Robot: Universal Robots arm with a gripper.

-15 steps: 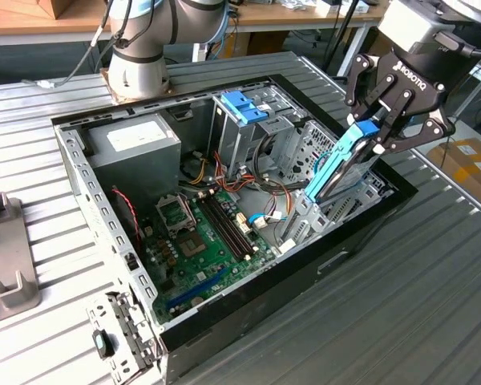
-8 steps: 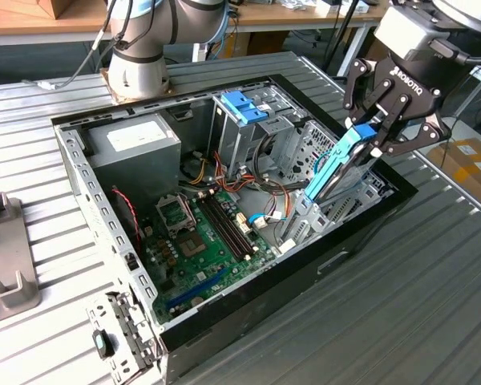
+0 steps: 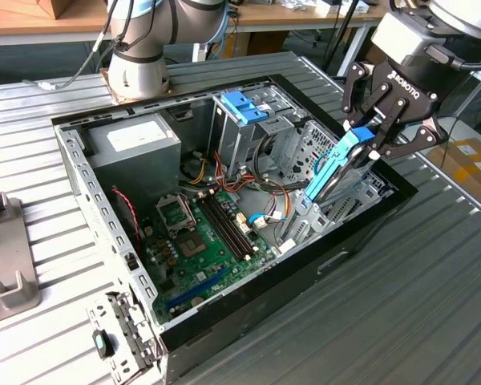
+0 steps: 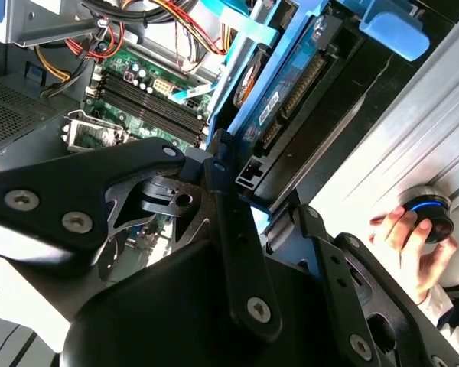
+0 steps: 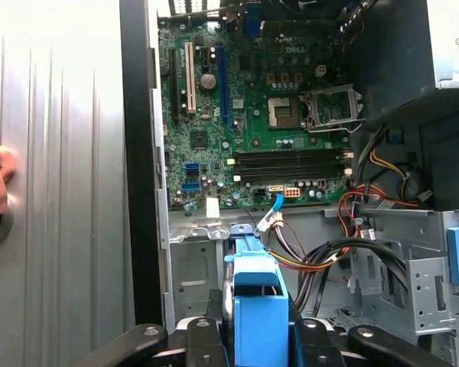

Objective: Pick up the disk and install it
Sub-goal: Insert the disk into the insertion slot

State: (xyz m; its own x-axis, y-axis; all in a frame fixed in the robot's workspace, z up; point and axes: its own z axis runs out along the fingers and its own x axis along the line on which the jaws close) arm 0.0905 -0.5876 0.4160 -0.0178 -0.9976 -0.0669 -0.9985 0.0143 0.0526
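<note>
The disk (image 3: 337, 166) is a flat drive with bright blue side rails. It hangs tilted over the open computer case (image 3: 361, 233), at the exterior view's right. My gripper (image 3: 369, 136) is shut on its upper blue end. The disk's lower end dips toward the metal drive bay (image 3: 305, 216) at the case's edge; whether it touches the bay I cannot tell. In the first wrist view the disk's blue end (image 5: 256, 302) sits between my black fingers (image 5: 310, 340). The second wrist view shows the disk's underside and connector (image 4: 291, 88) along the case wall.
Inside the case lie a green motherboard (image 3: 212, 241), a grey power supply (image 3: 136, 144) and a tall metal cage with a blue latch (image 3: 244, 108). Loose cables (image 3: 248, 180) run between them. A person's hand (image 4: 409, 237) rests on a round knob. A grey fixture (image 3: 4, 257) stands at the left.
</note>
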